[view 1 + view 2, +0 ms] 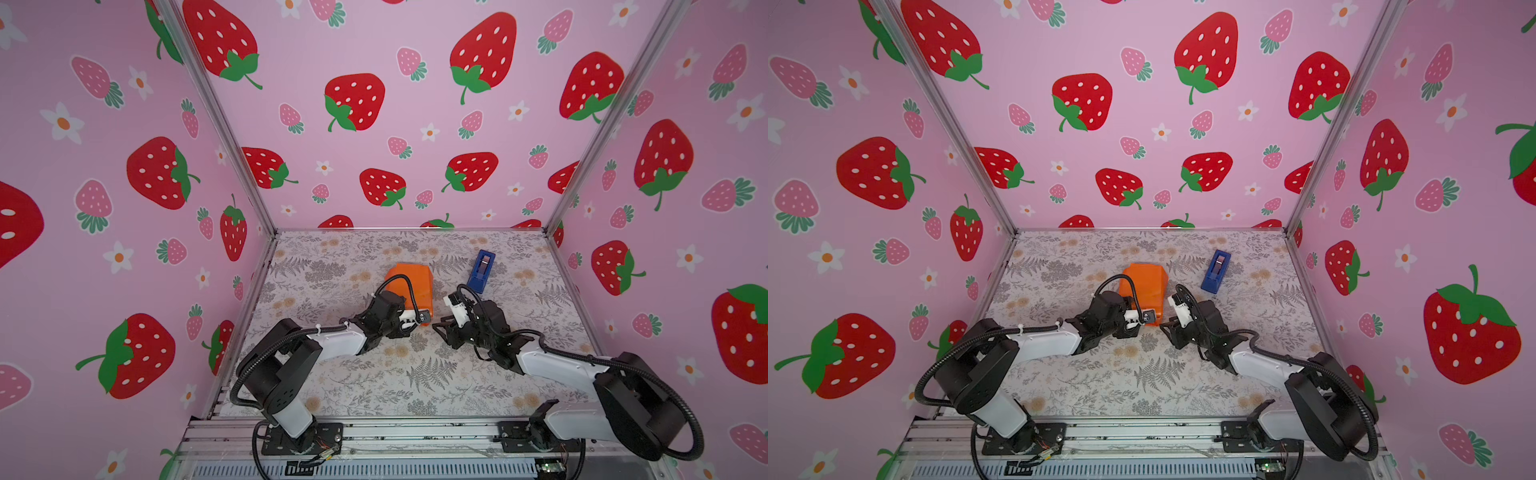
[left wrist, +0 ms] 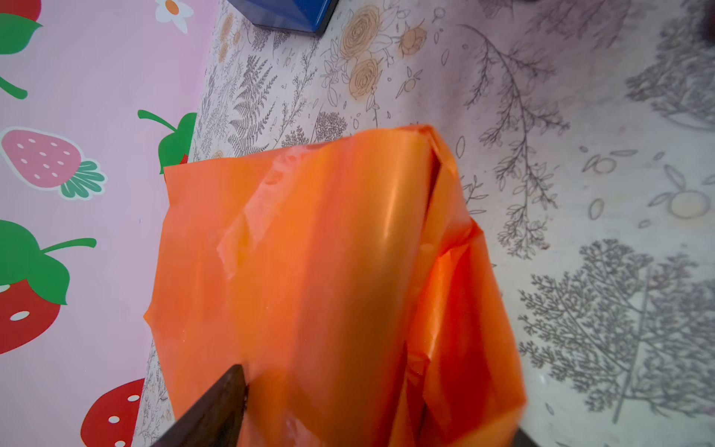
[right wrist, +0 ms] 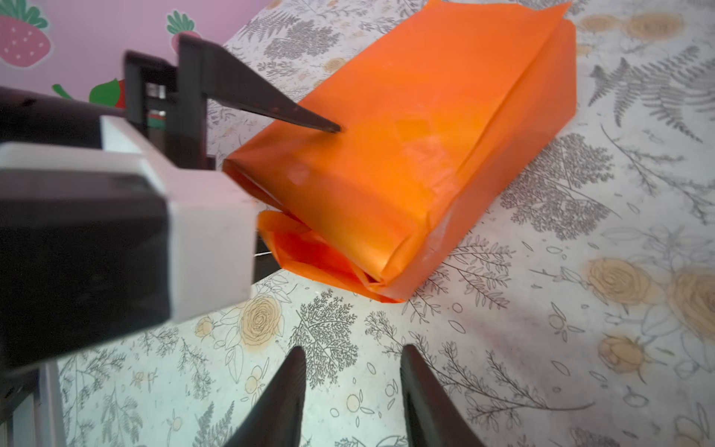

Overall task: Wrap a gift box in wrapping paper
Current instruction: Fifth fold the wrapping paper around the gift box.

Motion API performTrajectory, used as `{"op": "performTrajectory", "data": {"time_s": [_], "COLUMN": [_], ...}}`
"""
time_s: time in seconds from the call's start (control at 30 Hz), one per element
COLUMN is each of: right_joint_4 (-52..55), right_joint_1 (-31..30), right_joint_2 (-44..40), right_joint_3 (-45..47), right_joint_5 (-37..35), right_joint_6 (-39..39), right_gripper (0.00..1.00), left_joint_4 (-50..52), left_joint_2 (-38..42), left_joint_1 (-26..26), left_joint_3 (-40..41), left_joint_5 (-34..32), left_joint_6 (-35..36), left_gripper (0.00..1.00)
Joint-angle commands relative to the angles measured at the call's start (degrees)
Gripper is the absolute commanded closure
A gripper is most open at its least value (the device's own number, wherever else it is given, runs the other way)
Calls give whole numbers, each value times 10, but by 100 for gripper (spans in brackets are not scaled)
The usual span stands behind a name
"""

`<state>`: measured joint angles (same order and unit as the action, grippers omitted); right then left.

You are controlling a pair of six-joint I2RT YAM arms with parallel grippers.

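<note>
The wrapping paper (image 1: 409, 276) (image 1: 1144, 278) is glossy orange and folded round a block on the table, with clear tape on its top (image 2: 309, 251). The gift box is hidden inside it. At the near end loose flaps gape (image 3: 329, 267). My left gripper (image 1: 422, 318) (image 1: 1148, 318) (image 2: 379, 402) stands open at that end, its jaws wide to either side of the parcel. One of its fingers (image 3: 271, 108) touches the parcel's top face. My right gripper (image 1: 440, 328) (image 1: 1167, 328) (image 3: 352, 356) is open over the bare table just right of the parcel, holding nothing.
A blue tape dispenser (image 1: 481, 268) (image 1: 1216, 270) (image 2: 290, 13) lies behind and to the right of the parcel. The grey floral table covering (image 1: 374, 386) is walled in by strawberry-print panels on three sides.
</note>
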<state>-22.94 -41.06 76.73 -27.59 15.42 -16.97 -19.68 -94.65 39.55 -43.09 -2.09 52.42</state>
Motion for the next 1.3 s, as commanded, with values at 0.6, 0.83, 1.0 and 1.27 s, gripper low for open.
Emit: {"op": "performTrajectory", "data": {"time_s": [0.6,0.83,1.0,1.27], "right_joint_4": [-70,-63,-64,-62], "right_joint_1": [1,2,7,13], "right_joint_2": [191,202,205,204], "right_joint_3": [-110,-132,-135,-134], "right_joint_5": [-5,-33,-28,-17], "right_joint_6": [19,-9,-31,-44], "right_gripper": [20,19,22,26], "left_joint_4": [73,108,129,121], "left_joint_2": [-3,-3,-1,18], "left_joint_1": [-27,-36,-39,-37], "left_joint_3": [-19,-30,-36,-28], "left_joint_5": [76,115,125,33], "left_joint_6": [-55,-61,-58,-61], "left_gripper": [40,46,45,21]}}
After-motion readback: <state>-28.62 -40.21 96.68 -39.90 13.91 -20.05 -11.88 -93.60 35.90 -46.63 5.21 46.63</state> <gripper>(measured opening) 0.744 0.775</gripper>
